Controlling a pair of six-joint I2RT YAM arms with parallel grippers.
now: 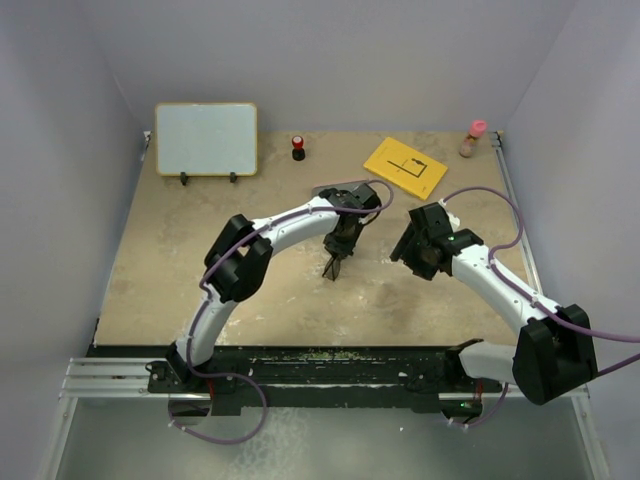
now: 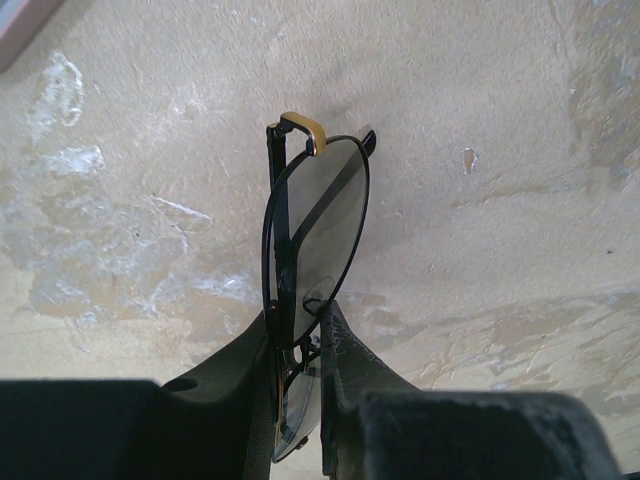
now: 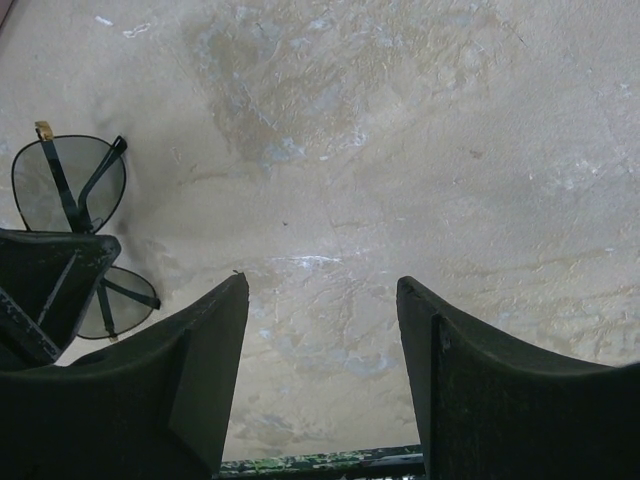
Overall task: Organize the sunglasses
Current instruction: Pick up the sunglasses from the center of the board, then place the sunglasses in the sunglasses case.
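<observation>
- We are clamping the left gripper (image 2: 298, 320) on the sunglasses (image 2: 318, 220). Its jaws are pressing together on the frame, with the bridge area caught between them and a lens sticking out on either side.
- The sunglasses are standing on edge straight ahead of the left tips, over the bare table (image 2: 480, 150). We cannot tell whether they are touching it.
- Dark bars are crossing the tinted glass, so we are judging the temple arms to be folded in behind the lenses.
- We are holding the right gripper (image 3: 322, 290) spread wide with nothing between its jaws. The sunglasses are sitting off to its left, near but apart.
- We are judging the pair to be very light, so weight is mattering little. The thin wire is likely to bend, and the lenses to scratch or smudge under hard pads.
- The narrow bridge is probably giving a slippery hold, so the pair could pivot in the left jaws if swung fast.
- For a second hold we are favouring the stiffer spots, the bridge or the rim by a hinge, over a lens face or a slim temple.
- A gentle squeeze is looking like enough.
</observation>
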